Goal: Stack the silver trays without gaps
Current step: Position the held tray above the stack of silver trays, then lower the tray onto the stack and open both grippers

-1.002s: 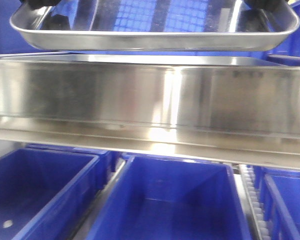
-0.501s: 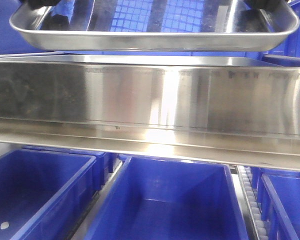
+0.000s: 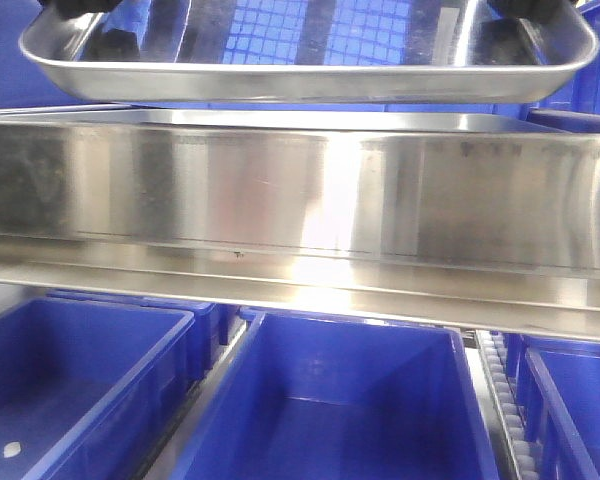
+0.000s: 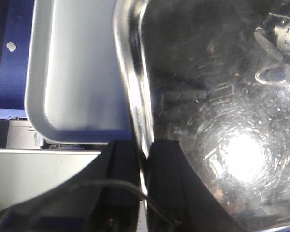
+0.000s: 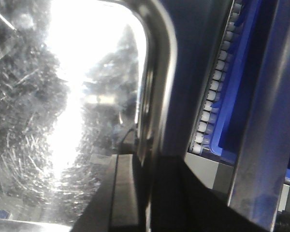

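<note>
Upper silver tray (image 3: 310, 80): is hanging at 12 o'clock in the front view, above the shelf rail and apart from it; shiny steel, shallow, sloped sides, rolled rim, rounded corners. Its floor is mirroring a blue grid pattern.
Lower silver tray (image 3: 280, 119): is lying just behind the rail's top edge, under the upper one with a gap showing between them. In the left wrist view it is showing matte grey at 10 o'clock, past the held tray's rim.
Left end effector (image 4: 142, 164): black fingers are pressing together on the upper tray's rolled rim, one inside the rim and one outside.
Right end effector (image 5: 145, 169): black fingers are pinching the opposite rim in the same manner.
Tray surface: fine circular scratches and a strong glare patch are showing in both wrist views.
Shelf rail (image 3: 300, 200): long flat brushed steel, is running across the middle of the front view.
Writing: small dark marks (image 3: 490, 150) on the rail towards 2 o'clock, too blurred to read.
Blue bins (image 3: 330, 410): smooth plastic, open-topped, are sitting side by side at 6 o'clock under the rail.
Roller track (image 5: 212, 96): a row of small white rollers is running at 2 o'clock in the right wrist view.
</note>
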Controlling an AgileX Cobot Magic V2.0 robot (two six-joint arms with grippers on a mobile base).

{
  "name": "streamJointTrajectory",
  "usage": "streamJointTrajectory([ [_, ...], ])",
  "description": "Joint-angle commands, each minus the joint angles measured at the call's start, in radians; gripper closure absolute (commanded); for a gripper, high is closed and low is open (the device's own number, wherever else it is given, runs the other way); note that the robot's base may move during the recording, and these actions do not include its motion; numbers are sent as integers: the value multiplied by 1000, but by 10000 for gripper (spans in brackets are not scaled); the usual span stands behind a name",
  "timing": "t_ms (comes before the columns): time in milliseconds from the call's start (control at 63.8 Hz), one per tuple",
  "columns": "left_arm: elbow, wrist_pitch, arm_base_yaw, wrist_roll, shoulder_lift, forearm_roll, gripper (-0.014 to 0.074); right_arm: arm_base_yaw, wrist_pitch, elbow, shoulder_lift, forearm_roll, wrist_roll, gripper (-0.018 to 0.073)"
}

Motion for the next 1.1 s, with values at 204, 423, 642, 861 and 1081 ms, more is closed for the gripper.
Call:
streamJointTrajectory([
  [204,-32,54,-8,24,-35,19,645,0,-3,-35,-33,-43,-23,503],
  [423,-78,11,18,103,-33,23,645,-2,-9,-80,-33,-37,-23,503],
  [642,-243,-21,117,158,45,21,645,-64,-9,-189,11,-19,-23,503],
  [861,-335,-21,188,211,193,7,645,-154,-28,-216,115,82,-23,503],
  [1081,-336,-27,202,213,284,11,643,-169,-58,-216,197,76,-23,503],
])
